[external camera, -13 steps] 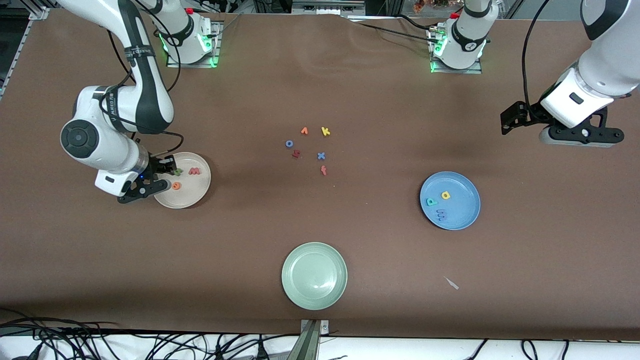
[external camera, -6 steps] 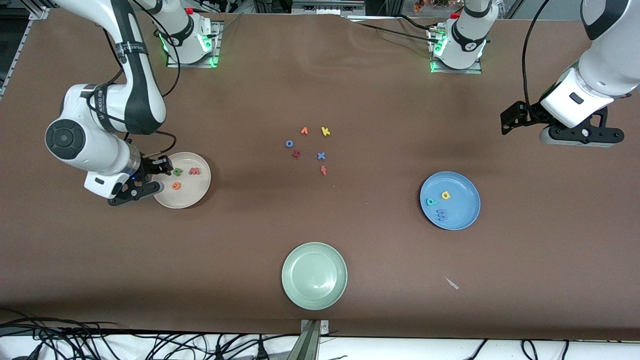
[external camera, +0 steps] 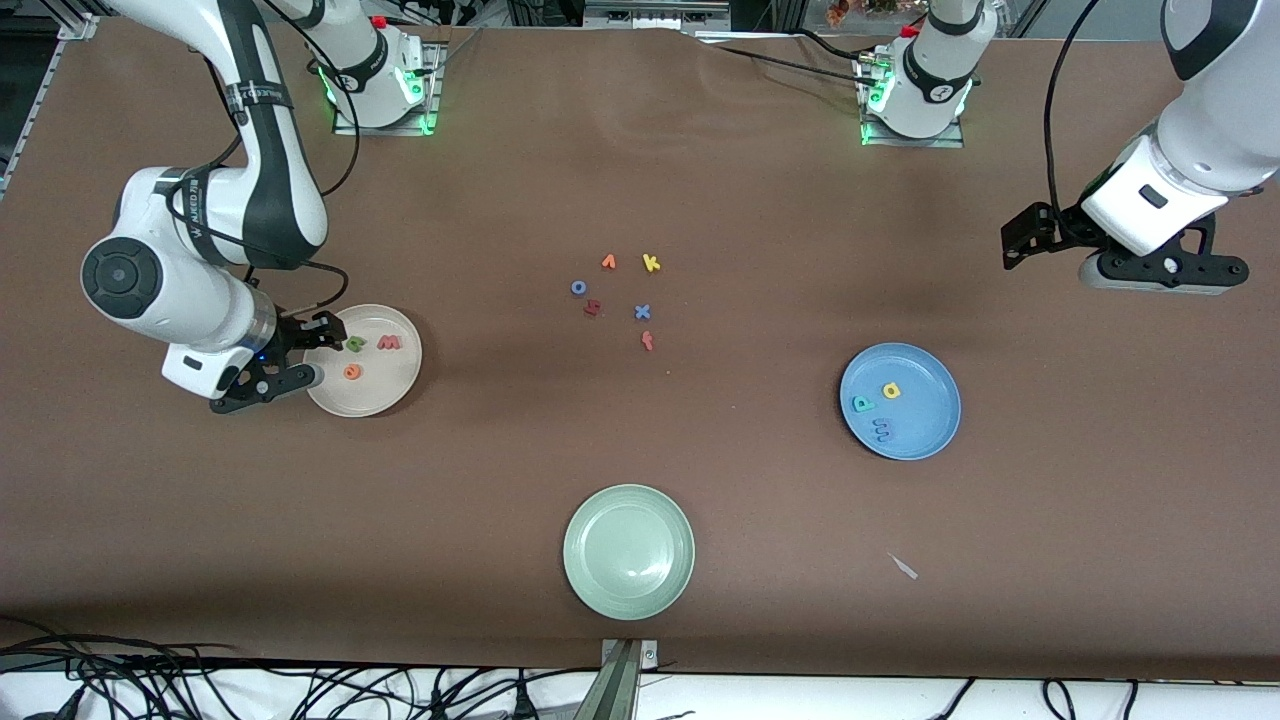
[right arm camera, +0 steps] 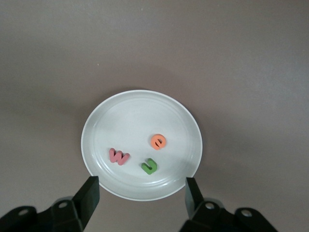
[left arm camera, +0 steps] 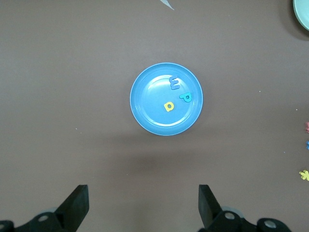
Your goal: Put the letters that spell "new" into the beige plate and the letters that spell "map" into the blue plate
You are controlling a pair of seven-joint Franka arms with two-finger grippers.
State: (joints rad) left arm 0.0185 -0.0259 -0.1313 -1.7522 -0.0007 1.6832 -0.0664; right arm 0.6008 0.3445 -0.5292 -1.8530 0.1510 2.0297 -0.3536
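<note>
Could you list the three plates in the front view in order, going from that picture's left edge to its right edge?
beige plate → pale green plate → blue plate

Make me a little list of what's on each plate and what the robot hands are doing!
beige plate: green n, orange e, red w
blue plate: blue m, yellow a, teal p
pale green plate: nothing in it
right gripper: jaws open, empty, at the beige plate's edge
left gripper: jaws open, empty, waiting
</note>
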